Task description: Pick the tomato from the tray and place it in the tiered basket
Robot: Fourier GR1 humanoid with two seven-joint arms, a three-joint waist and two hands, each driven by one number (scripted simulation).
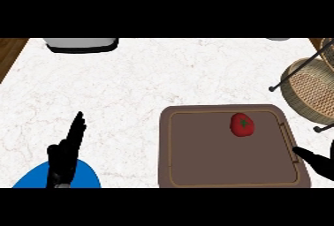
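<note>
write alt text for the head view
A red tomato lies in a brown tray on the counter, a wicker tiered basket to its right. The right hand is beside the tray; the left hand rests open over a blue plate.

A round red tomato, green calyx upward, lies in the far right part of a brown rectangular tray, near a woven wicker tiered basket.

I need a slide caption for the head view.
Tomato on the brown tray, right robot hand at its edge, tiered basket nearby.
</note>
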